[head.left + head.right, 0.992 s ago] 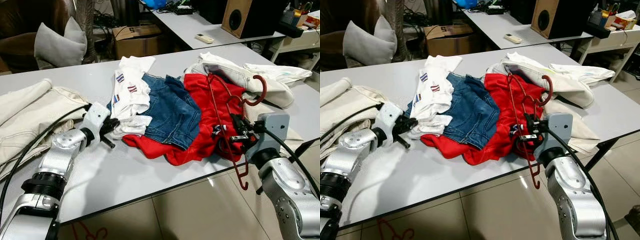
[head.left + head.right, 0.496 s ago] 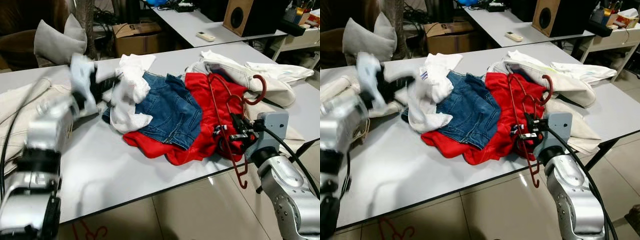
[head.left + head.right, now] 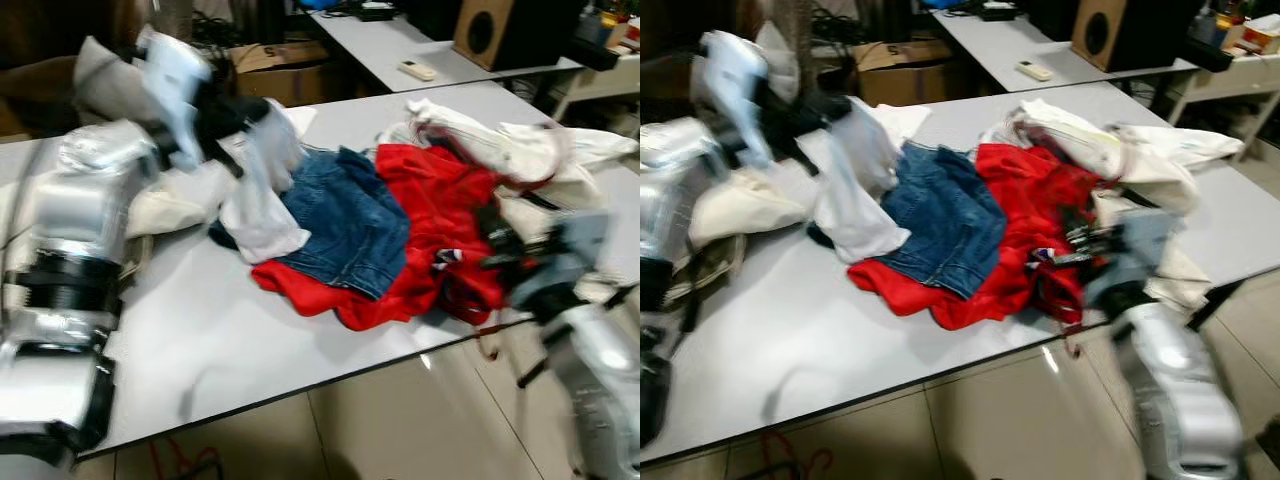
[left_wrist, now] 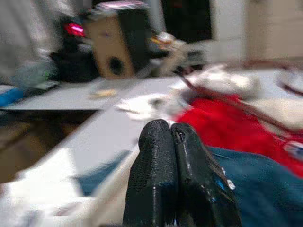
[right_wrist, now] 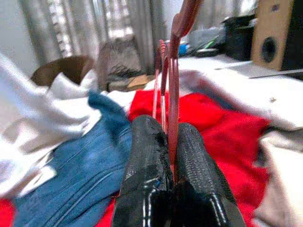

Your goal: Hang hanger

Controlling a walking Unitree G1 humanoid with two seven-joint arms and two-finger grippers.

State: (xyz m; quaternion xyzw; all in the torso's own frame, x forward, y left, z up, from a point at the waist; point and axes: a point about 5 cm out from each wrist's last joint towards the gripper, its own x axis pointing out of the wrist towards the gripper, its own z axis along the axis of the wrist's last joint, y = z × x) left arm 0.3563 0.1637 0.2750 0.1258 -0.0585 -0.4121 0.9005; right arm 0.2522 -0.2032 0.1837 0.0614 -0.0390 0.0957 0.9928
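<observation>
- Grey table (image 3: pixel 200 330) carries a pile of clothes; head views are motion-blurred, so fine detail is soft.
- Blue jeans (image 3: pixel 345 220) lie mid-pile and serve as the landmark.
- Red garment (image 3: pixel 430 215) lies under the jeans and spreads from them toward the robot's right.
- White T-shirt (image 3: pixel 262 190) hangs on the left side of the jeans, its upper part lifted off the table and its lower end draped on the table.
- Left gripper (image 3: pixel 235 115) is raised above the table, up and to the left of the jeans, at the top of the lifted T-shirt; in the left wrist view its fingers (image 4: pixel 156 179) are pressed together, and it probably pinches the T-shirt cloth, though blur hides the contact.
- Cream garment (image 3: pixel 165 205) lies left of the jeans, beyond the T-shirt.
- Red hanger (image 5: pixel 173 71) sits right of the jeans over the red garment; its wire runs up from between the right gripper's fingers.
- Right gripper (image 3: pixel 1080 250) is near the table's front edge, right of the jeans, clamped on the hanger.
- White jacket (image 3: pixel 480 135) lies past the red garment, far right of the jeans.
- Wooden speaker (image 3: pixel 1102 30) stands on a second table behind.
</observation>
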